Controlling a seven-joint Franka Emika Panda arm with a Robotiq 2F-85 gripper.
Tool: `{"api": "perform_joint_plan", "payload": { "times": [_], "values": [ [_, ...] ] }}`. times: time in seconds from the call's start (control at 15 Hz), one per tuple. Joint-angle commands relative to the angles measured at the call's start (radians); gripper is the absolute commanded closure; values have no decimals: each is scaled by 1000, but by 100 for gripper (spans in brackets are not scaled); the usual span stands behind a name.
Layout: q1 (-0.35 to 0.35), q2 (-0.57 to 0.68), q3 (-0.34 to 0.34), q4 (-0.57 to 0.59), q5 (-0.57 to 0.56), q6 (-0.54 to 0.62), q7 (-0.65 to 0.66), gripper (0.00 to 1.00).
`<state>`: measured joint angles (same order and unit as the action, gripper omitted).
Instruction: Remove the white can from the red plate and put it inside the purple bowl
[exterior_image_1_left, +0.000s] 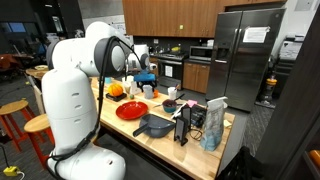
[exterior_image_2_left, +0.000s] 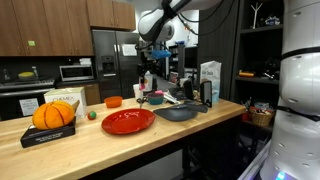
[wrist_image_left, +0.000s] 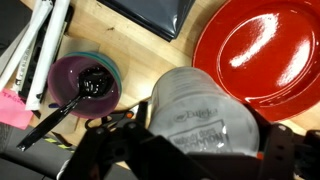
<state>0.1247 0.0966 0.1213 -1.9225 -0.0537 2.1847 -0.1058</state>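
In the wrist view my gripper (wrist_image_left: 197, 145) is shut on the white can (wrist_image_left: 200, 105), which has printed lettering on its side. It hangs over the wooden counter between the purple bowl (wrist_image_left: 85, 80) at the left and the red plate (wrist_image_left: 262, 50) at the upper right. The can is off the plate and beside the bowl, not over it. A black spoon (wrist_image_left: 55, 115) rests in the bowl. In both exterior views the gripper (exterior_image_1_left: 147, 76) (exterior_image_2_left: 150, 62) hangs above the counter behind the red plate (exterior_image_1_left: 131, 111) (exterior_image_2_left: 127, 121).
A dark grey pan (wrist_image_left: 150, 15) (exterior_image_2_left: 178, 112) (exterior_image_1_left: 155, 126) lies next to the plate. White rods (wrist_image_left: 35, 50) and a pink item (wrist_image_left: 12, 108) lie left of the bowl. An orange bowl (exterior_image_2_left: 113, 101), a pumpkin box (exterior_image_2_left: 50, 118) and cartons (exterior_image_2_left: 209, 82) stand on the counter.
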Motion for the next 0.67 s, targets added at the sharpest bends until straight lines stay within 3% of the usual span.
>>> {"api": "perform_joint_plan", "payload": {
  "times": [0.0, 0.53, 0.6],
  "values": [
    [0, 0, 1, 3, 0, -3, 1, 13],
    [0, 0, 1, 3, 0, -3, 1, 13],
    [-1, 6, 0, 5, 2, -4, -2, 38]
  ]
}}
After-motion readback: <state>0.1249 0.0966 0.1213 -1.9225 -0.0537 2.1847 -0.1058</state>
